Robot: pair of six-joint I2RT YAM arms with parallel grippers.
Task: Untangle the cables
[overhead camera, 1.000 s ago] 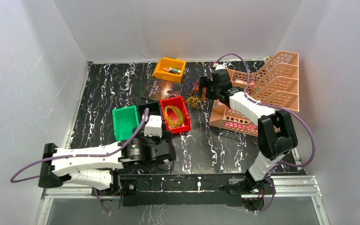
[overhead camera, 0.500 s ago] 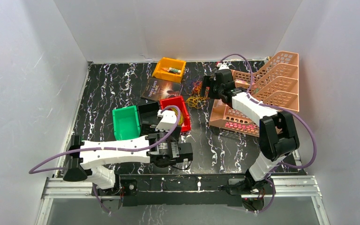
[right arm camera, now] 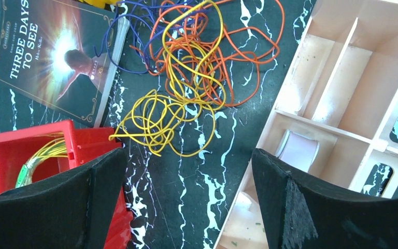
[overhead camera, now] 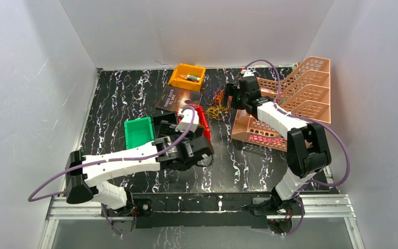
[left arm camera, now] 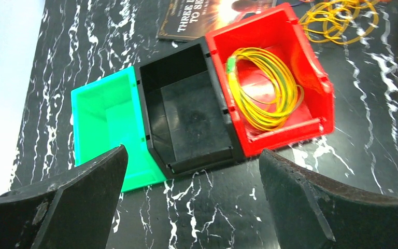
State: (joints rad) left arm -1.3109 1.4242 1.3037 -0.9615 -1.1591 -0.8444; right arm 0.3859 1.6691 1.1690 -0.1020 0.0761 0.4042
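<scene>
Right gripper (right arm camera: 186,161) (jaws spread wide, empty) hangs above the cables (right arm camera: 197,78), a yellow-orange-blue tangle.

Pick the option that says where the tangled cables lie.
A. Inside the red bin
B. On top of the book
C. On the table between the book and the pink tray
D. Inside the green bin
C: the right wrist view shows the tangled cables on the table, between the book and the pink tray.
</scene>
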